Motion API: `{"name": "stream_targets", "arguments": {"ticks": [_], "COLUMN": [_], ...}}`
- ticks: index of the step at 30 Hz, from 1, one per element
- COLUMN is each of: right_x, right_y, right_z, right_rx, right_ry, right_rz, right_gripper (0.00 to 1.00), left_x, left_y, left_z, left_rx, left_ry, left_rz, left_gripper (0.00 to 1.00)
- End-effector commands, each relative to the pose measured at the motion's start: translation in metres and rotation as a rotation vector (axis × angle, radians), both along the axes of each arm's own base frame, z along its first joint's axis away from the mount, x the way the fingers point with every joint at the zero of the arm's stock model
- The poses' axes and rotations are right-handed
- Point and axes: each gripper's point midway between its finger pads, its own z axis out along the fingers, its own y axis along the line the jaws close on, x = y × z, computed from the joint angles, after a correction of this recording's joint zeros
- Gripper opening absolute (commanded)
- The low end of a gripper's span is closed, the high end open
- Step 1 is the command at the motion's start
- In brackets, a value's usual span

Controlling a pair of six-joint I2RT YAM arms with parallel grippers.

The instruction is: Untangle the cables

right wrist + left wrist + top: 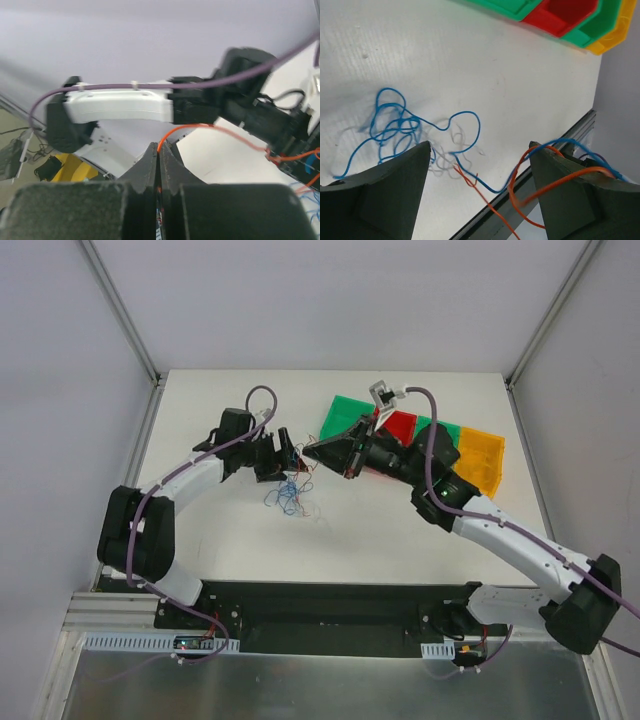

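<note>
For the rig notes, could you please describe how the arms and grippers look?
Both the left arm and right arm have white links and black joints, with a thick purple cable along each. The left gripper and right gripper are black, with wedge-shaped fingers.

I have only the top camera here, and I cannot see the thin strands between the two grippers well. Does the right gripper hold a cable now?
Observer: Yes. In the right wrist view the right gripper is shut on an orange strand, which comes out between its fingertips.
Operator: Is the left gripper closed as well?
Observer: No. The left wrist view shows the left gripper open. The orange strand and a blue strand only loop over one finger.
Operator: Where is the rest of the blue?
Observer: Most of it is a loose blue tangle lying on the table, beside the other finger.
</note>
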Motion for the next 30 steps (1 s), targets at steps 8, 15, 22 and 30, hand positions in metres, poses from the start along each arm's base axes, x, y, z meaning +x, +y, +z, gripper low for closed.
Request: {"name": "stream_targets", "arguments": {"ticks": [8,15,22,30], "right_x": [-0.057,-0.047,-0.034,-0.015], "right_y": [-0.088,-0.124,-0.122,-0.105], "right_z": [0.139,0.178,0.183,0.159], "right_rx": [0.179,0.094,0.011,-0.021], "right_ry": [-0.351,-0.467,-0.479,-0.42], "right_rz": [-0.138,-0.324,-0.355,-0.352], "right_gripper": [0.01,0.01,0.01,0.01], "left_x": [0.006,0.003,0.004,-0.041], "left_y": [0.046,0.077,0.074,0.038], "left_z": [-0.081,-0.083,-0.034,0.025], "left_rx": [0.166,0.299,0.231,0.061], "left_ry": [0.221,0.206,0.103,-0.068], "left_rz": [0.179,0.227,0.191,-0.028], "left_gripper": [0.76,0.79,0.86,0.94]}}
